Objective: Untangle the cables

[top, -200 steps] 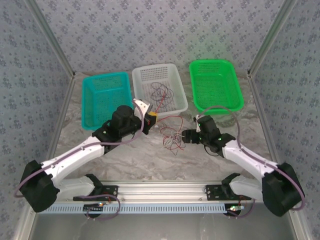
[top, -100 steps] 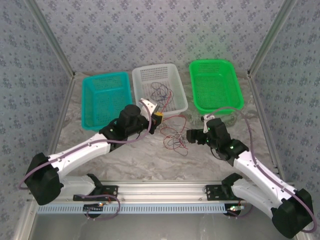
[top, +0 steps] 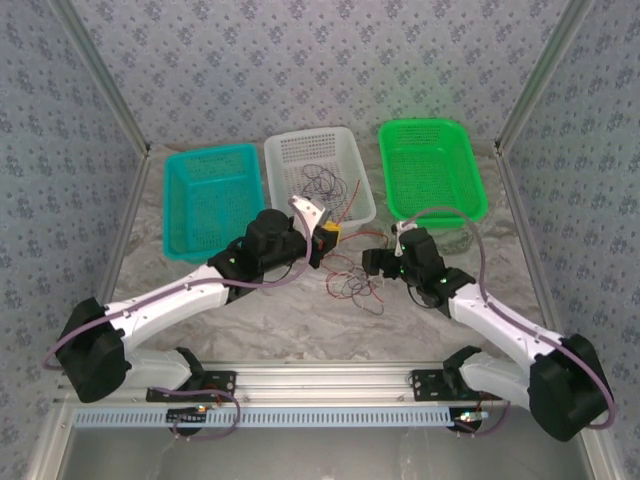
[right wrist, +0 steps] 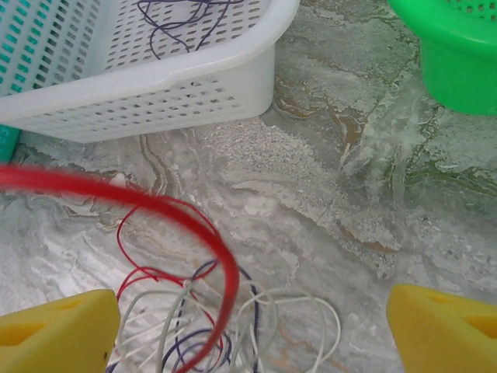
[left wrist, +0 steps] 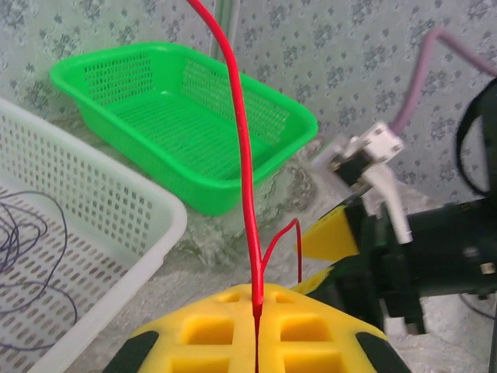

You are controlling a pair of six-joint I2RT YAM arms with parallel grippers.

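We hold left gripper (left wrist: 256, 311) jaws clamped on red cable (left wrist: 239, 140), strand rising above them, likely to draw it out. Right gripper (right wrist: 252, 322) jaws apart, tangled cables (right wrist: 182, 315) between them, likely for anchoring.

The top view looks down from behind both arm bases over the whole worktop (top: 300, 325). The left wrist view, low, faces the green basket (left wrist: 225, 190); the right wrist view looks steeply down, close. Both share the white basket (right wrist: 178, 89) and red cable (left wrist: 241, 155).
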